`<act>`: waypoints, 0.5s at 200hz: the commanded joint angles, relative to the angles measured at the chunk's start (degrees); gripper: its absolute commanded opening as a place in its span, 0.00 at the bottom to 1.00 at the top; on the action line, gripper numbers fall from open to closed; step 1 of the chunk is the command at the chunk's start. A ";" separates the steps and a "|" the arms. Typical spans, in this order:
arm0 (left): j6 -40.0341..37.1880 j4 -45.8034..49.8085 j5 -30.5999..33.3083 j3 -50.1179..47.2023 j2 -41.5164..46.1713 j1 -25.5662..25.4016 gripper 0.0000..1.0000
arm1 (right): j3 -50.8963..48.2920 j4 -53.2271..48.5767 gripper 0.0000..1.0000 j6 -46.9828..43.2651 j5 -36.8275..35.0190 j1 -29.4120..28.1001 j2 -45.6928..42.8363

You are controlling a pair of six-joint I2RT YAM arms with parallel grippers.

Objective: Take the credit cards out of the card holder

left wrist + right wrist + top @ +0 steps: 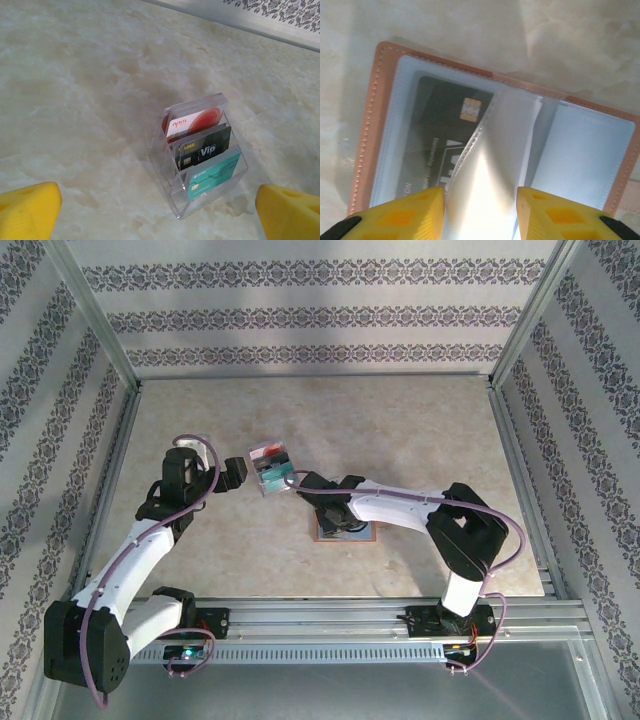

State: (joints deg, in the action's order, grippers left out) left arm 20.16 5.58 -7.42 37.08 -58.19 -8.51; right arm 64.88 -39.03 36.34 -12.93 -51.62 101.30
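Card holder (365, 125): it is laid flat and open on the worktop (75, 100), near the middle, so that its clear pockets can be reached from above. A dark card (435, 130) with a gold chip (471, 107) is tucked inside the left pocket, so the job is judged not to be finished. A loose clear sleeve (485, 165) is stood up from the fold, and it is seen between the two yellow fingers of the right gripper (480, 197). Those fingers are spread apart, one on each side of the sleeve, and nothing is pinched yet. It is likely held there so the sleeve can be moved aside and the dark card can be slid out. A little way off to the left, a clear stand (170, 200) is set upright on the worktop. Three stacks of cards are kept in its steps: a red and white stack (192, 122) at the back, a black stack (202, 150) in the middle and a teal stack (212, 175) in front. The stand is faced by the left gripper (238, 473), which is opened wide and is not touching it, perhaps so the stand can be steadied when a card is dropped in.
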 commanded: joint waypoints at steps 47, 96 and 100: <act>-0.76 2.24 0.03 2.21 1.66 0.43 0.99 | -5.65 -1.32 0.40 1.81 -3.33 2.50 -6.92; -1.05 4.78 -0.06 3.40 1.74 0.43 0.99 | -9.70 -0.58 0.40 1.76 -3.08 5.31 -9.59; -1.13 4.93 -0.26 3.51 1.77 0.43 0.99 | -9.97 -0.42 0.40 1.76 -2.99 5.52 -9.82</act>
State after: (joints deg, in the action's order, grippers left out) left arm 19.97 7.79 -7.42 38.35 -57.52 -8.51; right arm 56.80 -38.98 37.43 -14.61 -47.20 93.51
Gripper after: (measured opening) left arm 0.993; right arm 0.402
